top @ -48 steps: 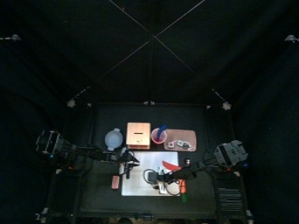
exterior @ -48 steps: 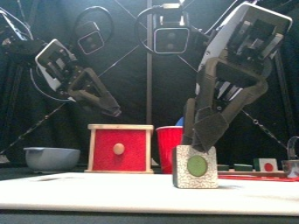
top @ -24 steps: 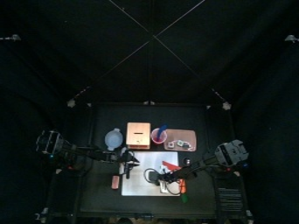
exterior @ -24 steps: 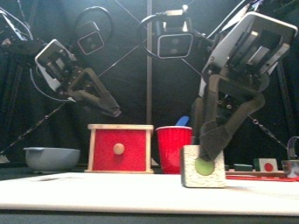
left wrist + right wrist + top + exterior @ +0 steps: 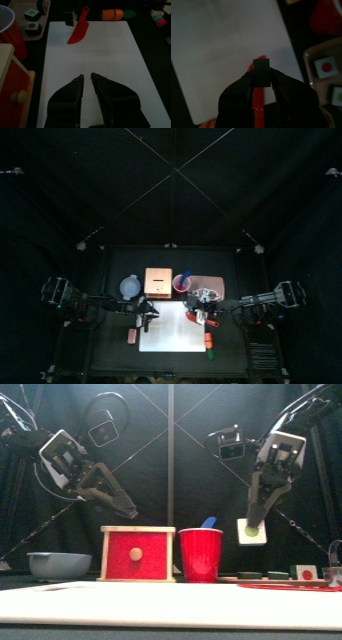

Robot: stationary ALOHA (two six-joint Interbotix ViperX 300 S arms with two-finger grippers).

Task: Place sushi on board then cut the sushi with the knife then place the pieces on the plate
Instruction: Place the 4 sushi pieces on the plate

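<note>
Left arm [image 5: 64, 462] and right arm [image 5: 283, 452]: two black, jointed robot arms.
Each arm carries a pale, silvery, boxy plate at its wrist. Below it, the left gripper [image 5: 130, 511] and right gripper [image 5: 250, 534] each have two long jaws, black on the inner faces, grey outside, and narrowing toward the tips.

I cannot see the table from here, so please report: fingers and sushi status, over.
Right gripper shut on sushi piece, held in air. Left gripper open, empty. Red knife lies on white board.
</note>
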